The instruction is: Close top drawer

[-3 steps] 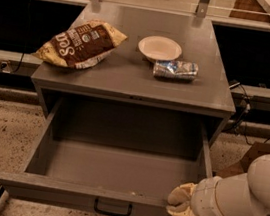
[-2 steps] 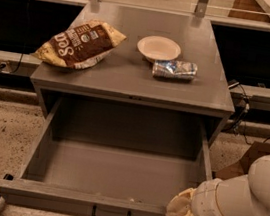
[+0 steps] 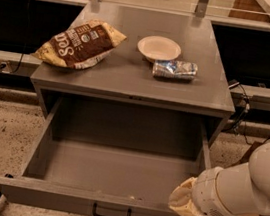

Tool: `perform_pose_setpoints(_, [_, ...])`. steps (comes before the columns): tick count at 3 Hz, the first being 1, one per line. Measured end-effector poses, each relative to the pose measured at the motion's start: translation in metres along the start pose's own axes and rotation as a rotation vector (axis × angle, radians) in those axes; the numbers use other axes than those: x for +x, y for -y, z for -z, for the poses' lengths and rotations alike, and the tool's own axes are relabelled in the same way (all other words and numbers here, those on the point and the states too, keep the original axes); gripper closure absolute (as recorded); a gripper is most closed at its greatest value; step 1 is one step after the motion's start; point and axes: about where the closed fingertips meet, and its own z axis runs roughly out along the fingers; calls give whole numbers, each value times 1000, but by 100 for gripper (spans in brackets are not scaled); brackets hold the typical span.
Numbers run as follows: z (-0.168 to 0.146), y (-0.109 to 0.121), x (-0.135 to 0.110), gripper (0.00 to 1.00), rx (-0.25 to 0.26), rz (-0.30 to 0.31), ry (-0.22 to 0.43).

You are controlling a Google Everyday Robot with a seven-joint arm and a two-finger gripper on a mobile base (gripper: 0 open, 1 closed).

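Barely shifted in a second, the wide grey metal top drawer [image 3: 50, 198] stands pulled out toward the near side, the cream-sleeved gripper [image 3: 181, 202] at its near right corner, its grip impossible to tell. Next, judging by this: push the drawer front away. A brown crisp bag [image 3: 79, 43], far left, reads "Sun".
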Motion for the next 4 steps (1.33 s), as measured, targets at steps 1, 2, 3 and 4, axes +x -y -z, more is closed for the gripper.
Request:
perform_pose_setpoints(1, [20,4,-19,40,55,48,-14])
perform_pose_setpoints(2, [23,-4,-23,40,71,46,-23])
perform_pose_setpoints(3, [13,-24,-10,63,48,20,-23])
perform_pose_setpoints(4, [-2,-45,24,87,20,-45,-11])
